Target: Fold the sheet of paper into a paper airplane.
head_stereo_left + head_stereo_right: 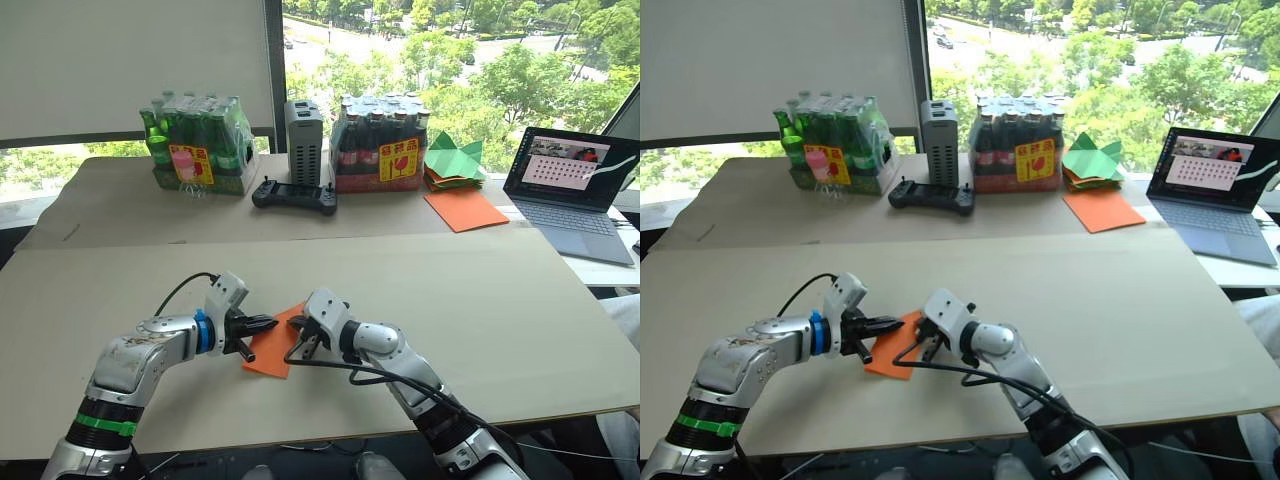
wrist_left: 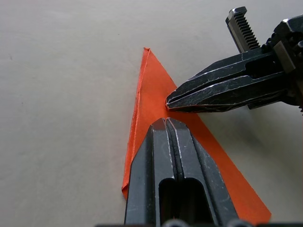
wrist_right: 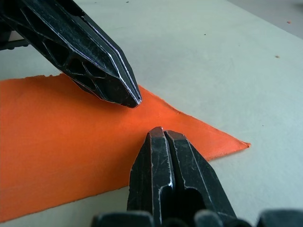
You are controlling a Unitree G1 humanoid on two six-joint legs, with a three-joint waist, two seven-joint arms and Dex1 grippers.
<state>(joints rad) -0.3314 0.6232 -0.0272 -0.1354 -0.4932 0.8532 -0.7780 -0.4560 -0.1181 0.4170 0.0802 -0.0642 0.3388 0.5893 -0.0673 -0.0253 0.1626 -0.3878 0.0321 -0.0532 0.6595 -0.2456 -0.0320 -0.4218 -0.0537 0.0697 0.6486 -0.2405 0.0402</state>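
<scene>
The bright-orange sheet of paper [image 1: 266, 356] lies flat on the beige table near its front edge. It is folded into a pointed triangular wedge [image 2: 150, 87] with a doubled strip along one long edge, like a flat paper airplane. My left gripper [image 1: 273, 323] is shut, and its tip [image 2: 166, 121] rests on the paper's middle. From the other side my right gripper [image 1: 293, 323] is also shut, with its tip [image 3: 160, 131] on the paper. The two tips nearly touch. No paper is between either pair of fingers.
At the back of the table stand a pack of green bottles [image 1: 195, 150], a grey box [image 1: 303, 140], a black controller [image 1: 294, 194] and a pack of dark bottles [image 1: 378, 150]. Green paper shapes [image 1: 455, 160], a bigger orange sheet [image 1: 465, 209] and an open laptop [image 1: 572, 185] are at the back right.
</scene>
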